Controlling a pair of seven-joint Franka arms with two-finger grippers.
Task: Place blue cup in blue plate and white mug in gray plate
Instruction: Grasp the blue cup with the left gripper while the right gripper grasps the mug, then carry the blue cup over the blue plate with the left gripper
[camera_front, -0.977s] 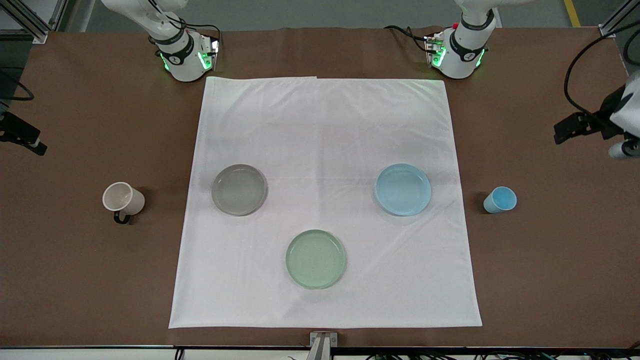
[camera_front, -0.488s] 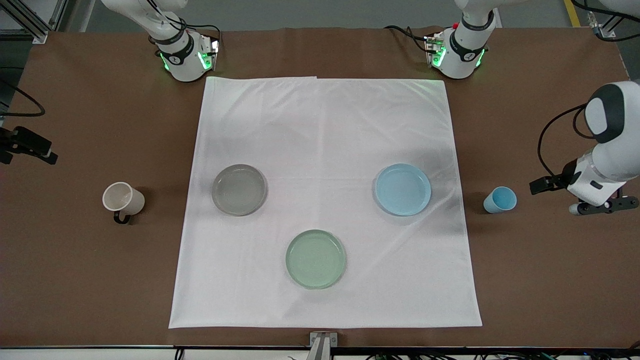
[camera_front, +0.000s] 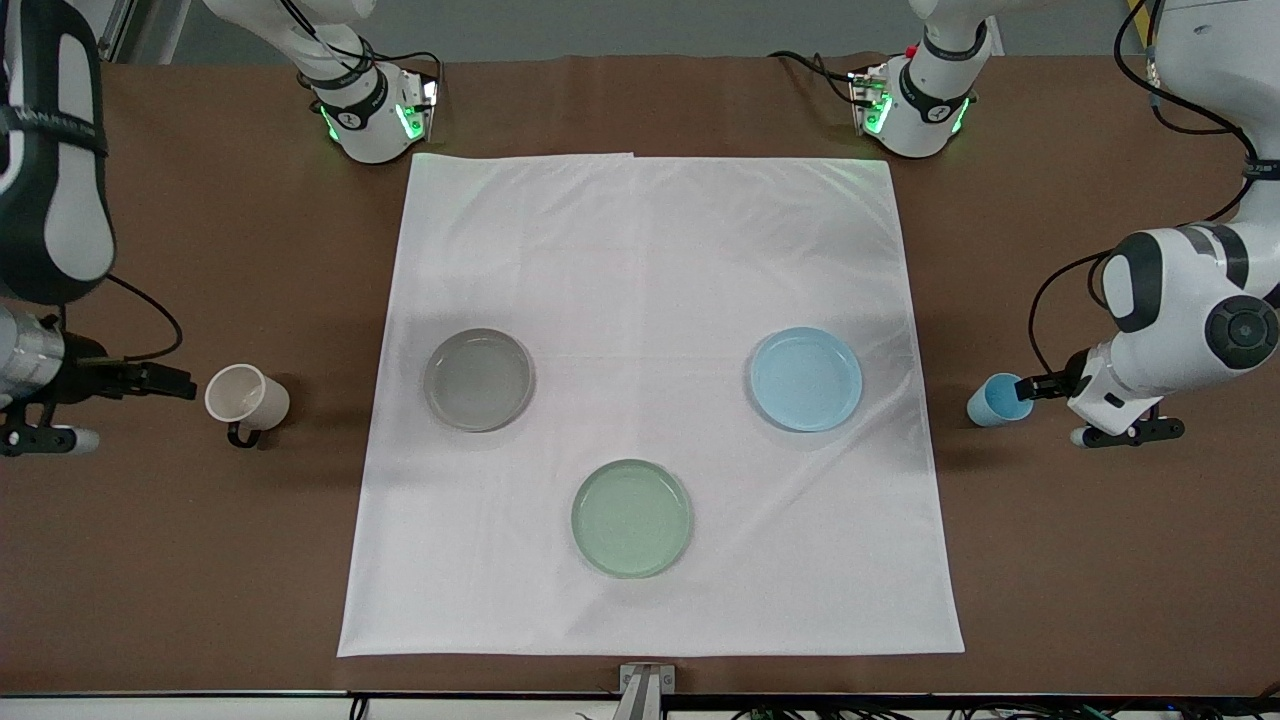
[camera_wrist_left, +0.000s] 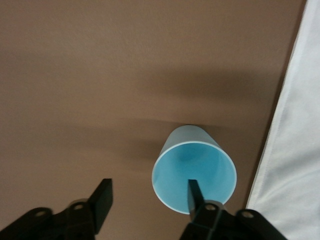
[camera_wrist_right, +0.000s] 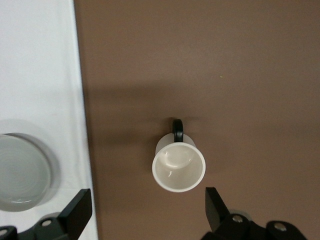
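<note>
Both your arms have swung in: partly closed left gripper (camera_wrist_left: 148, 202) straddling the small light-blue tapered cup's (camera_front: 998, 400) rim, wide-open right gripper (camera_wrist_right: 146, 207) beside the cream-white black-handled mug (camera_front: 246, 399); both grasps come next

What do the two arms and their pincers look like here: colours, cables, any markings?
Both arms are white with dark gray joint bands and black round joint caps. Black cables loop along them. The bases glow green. The right arm carries small lettering on a dark band. The left pincer and right pincer have black, flat, blade-like fingers on black brackets with screws.
</note>
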